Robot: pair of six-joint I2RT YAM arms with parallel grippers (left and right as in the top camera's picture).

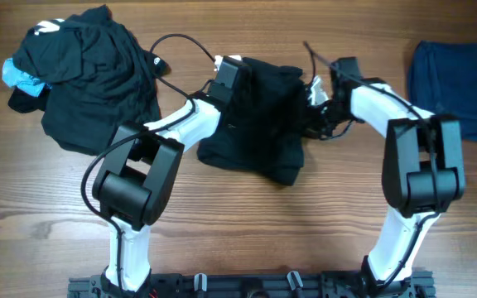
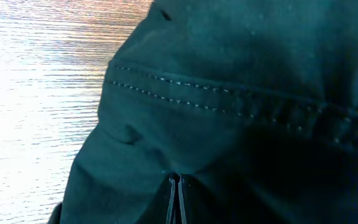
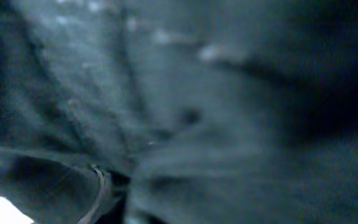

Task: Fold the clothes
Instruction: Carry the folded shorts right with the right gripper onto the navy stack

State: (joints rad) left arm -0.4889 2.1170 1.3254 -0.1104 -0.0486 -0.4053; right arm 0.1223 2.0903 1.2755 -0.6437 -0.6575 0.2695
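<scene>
Two edges of a black garment (image 1: 255, 124) are met by the jaws — left jaws pinched shut on it, right jaws' state lost in blur. A dark pile (image 1: 98, 83) is heaped beyond the left, a navy piece (image 1: 458, 79) laid beyond the right.

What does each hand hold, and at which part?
The left hand looks shut on the black garment, on a fold below its stitched hem. The right hand is at the same garment; its hold cannot be told.
</scene>
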